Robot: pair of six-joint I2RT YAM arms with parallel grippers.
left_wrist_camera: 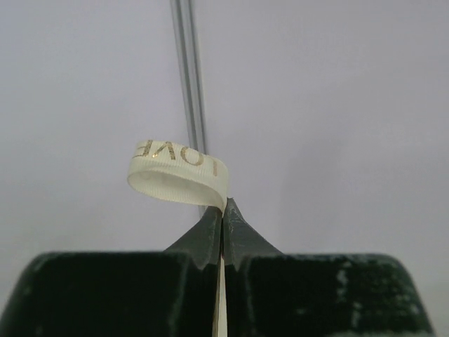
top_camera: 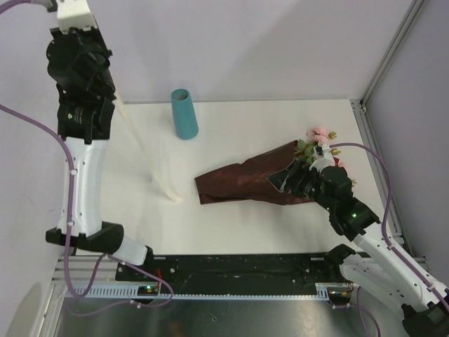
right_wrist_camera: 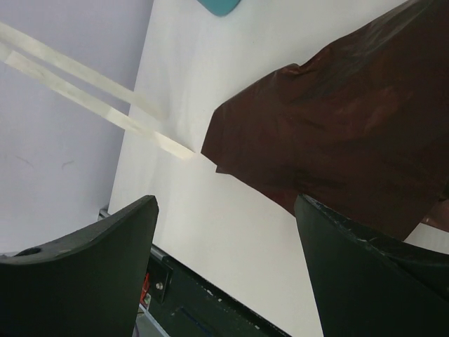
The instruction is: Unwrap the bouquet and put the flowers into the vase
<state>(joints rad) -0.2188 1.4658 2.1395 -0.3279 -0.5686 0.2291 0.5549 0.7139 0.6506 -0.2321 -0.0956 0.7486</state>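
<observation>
The bouquet lies on its side at the right of the table, still in its dark red crinkly wrapping. Pink blooms and green leaves of the flowers stick out at its far right end. The teal vase stands upright at the back. My left gripper is raised high at the left, shut on the cream ribbon, which hangs slanting down to the table. My right gripper hovers open over the wrapping's near right part, with nothing between its fingers.
The ribbon's lower end rests on the white table just left of the wrapping's stem end. A black rail runs along the near edge. A metal frame post borders the table's right side, close to the blooms.
</observation>
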